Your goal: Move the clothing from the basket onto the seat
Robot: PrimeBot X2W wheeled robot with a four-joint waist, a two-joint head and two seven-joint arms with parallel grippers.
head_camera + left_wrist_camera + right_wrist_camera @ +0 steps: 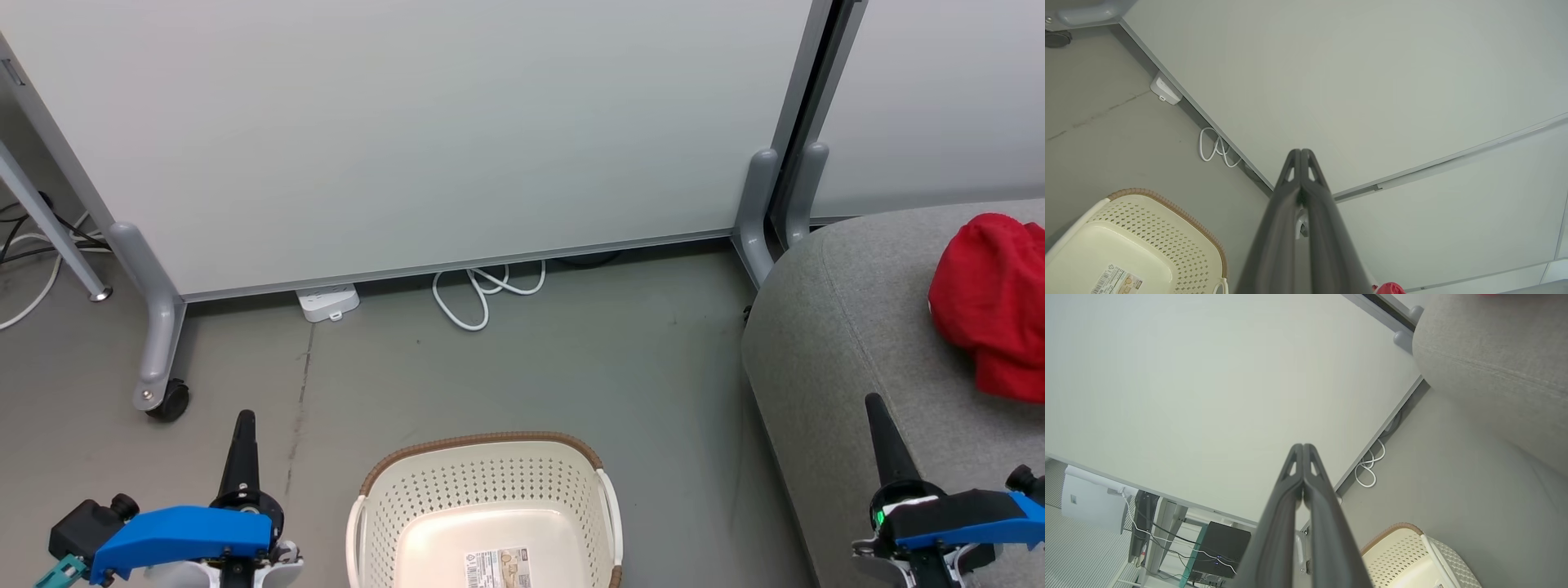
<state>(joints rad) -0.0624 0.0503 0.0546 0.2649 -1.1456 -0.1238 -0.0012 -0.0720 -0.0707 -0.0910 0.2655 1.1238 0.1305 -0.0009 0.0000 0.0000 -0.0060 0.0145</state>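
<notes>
The cream basket [482, 478] with its brown rim stands on the floor at the bottom centre; its inside holds nothing but a label [498, 567]. Red clothing [992, 302] lies bunched on the grey seat [841, 343] at the right; no lettering shows on it. My left gripper [245, 420] is shut, pointing up at the lower left, left of the basket. My right gripper [875, 404] is shut above the seat's front part, left of the clothing. Both wrist views show the fingers pressed together with nothing between them: left gripper [1300, 152], right gripper [1303, 446]. The basket [1147, 228] shows in the left wrist view, and a sliver of red clothing [1390, 288] too.
A white partition panel [408, 131] on grey legs with a castor [167, 400] stands behind the basket. A white power strip [328, 302] and a coiled white cable [482, 294] lie at its foot. Grey floor [571, 367] lies between panel, basket and seat.
</notes>
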